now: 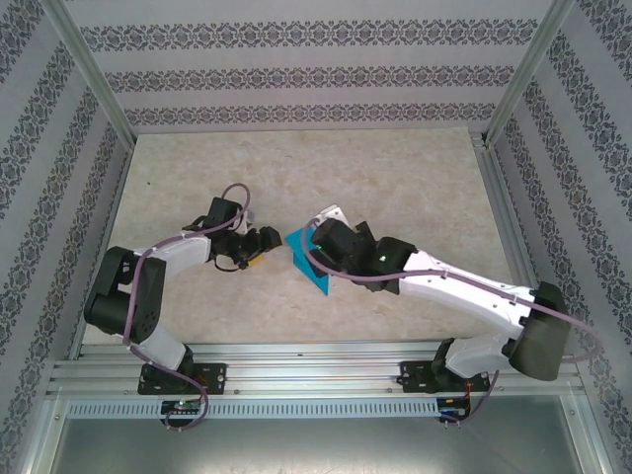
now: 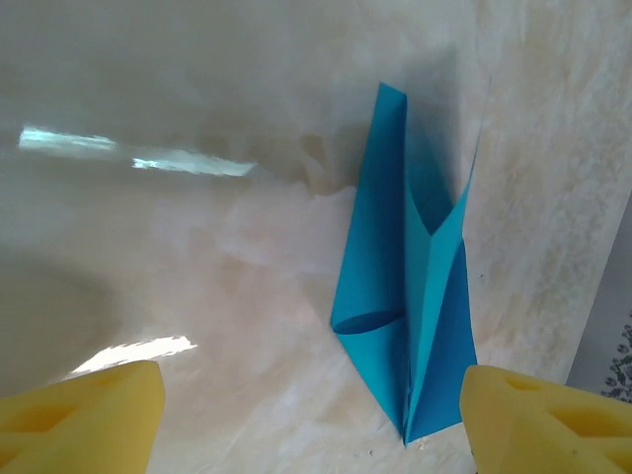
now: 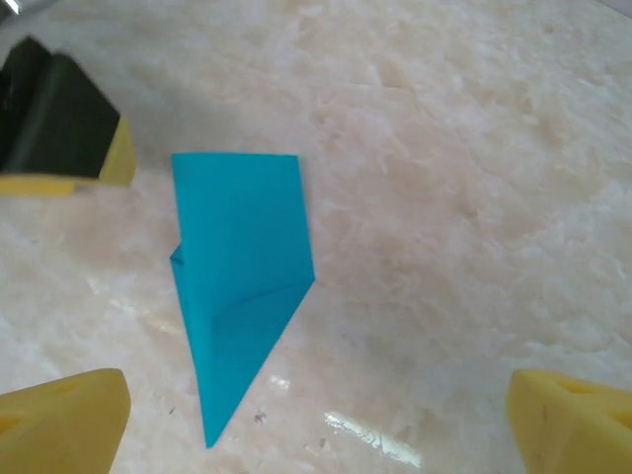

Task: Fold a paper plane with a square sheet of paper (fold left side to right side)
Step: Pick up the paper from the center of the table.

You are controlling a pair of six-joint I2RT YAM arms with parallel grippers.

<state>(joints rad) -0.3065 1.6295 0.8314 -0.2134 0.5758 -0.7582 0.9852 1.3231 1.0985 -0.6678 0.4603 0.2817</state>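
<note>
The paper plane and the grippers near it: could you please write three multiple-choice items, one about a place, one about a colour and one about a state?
1. Where does the paper plane lie?
A. On the table, between the left gripper and the right gripper
B. Clamped in one gripper
C. Hanging on the back wall

2. What colour are the right gripper's fingertips?
A. Red
B. Yellow
C. White

3. How does the right gripper stand?
A. Shut on the paper
B. Shut and empty
C. Open, holding nothing

Answers:
1 A: the top view shows the blue paper on the marbled surface, with a gripper on each side.
2 B: both tips at the bottom of the right wrist view are yellow.
3 C: those tips stand wide apart, and the plane lies beyond them, untouched.
</note>
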